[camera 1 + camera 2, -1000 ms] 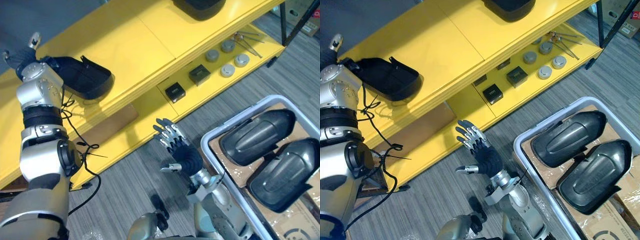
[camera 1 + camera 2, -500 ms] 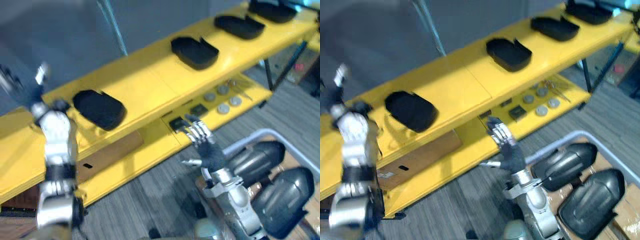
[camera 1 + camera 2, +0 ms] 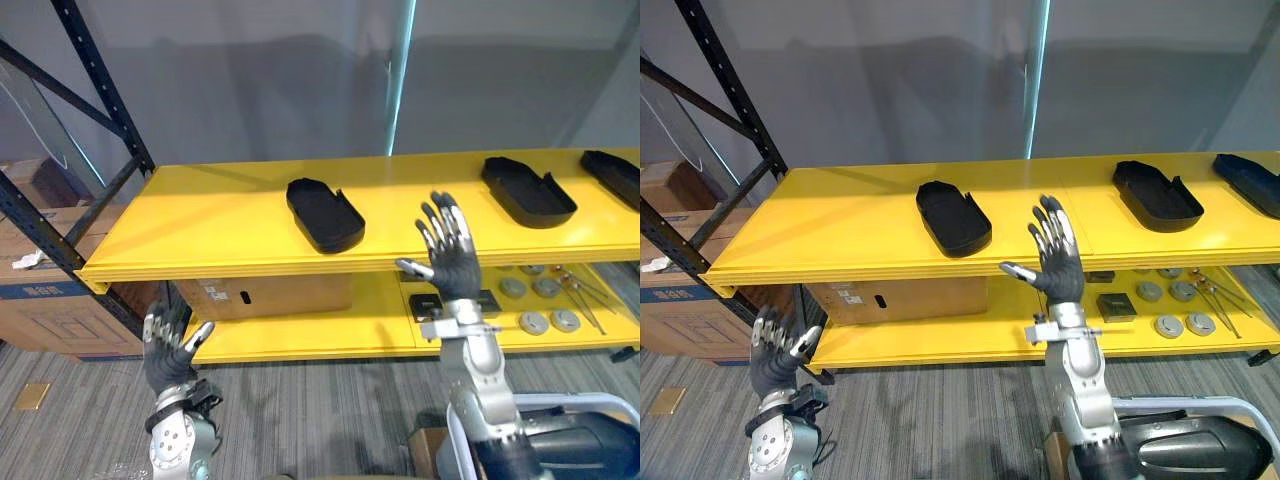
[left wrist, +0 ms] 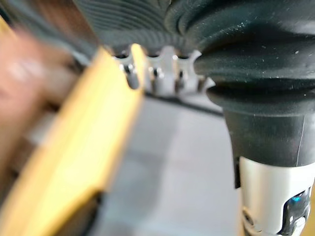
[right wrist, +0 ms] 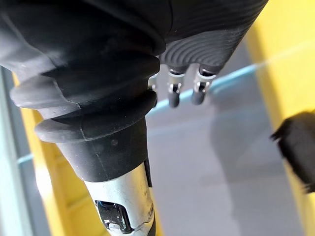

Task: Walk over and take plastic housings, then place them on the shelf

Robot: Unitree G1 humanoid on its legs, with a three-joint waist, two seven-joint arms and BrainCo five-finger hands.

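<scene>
Yellow shelf (image 3: 220, 215): before me.
Housings (image 3: 325, 213): black, I count three along its top board.
Right hand (image 3: 450, 255): raised before the shelf, fingers spread, empty.
Left hand (image 3: 168, 350): low, fingers straight, empty.

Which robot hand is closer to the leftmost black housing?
Right. The right robot hand is raised just right of the housing; the left robot hand sits lower, below its shelf.

Black open-side-up plastic housing (image 3: 325, 213) mid-shelf — second housing (image 3: 528, 190) and third housing (image 3: 615, 180) well apart rightward on yellow shelf (image 3: 200, 215).
</scene>
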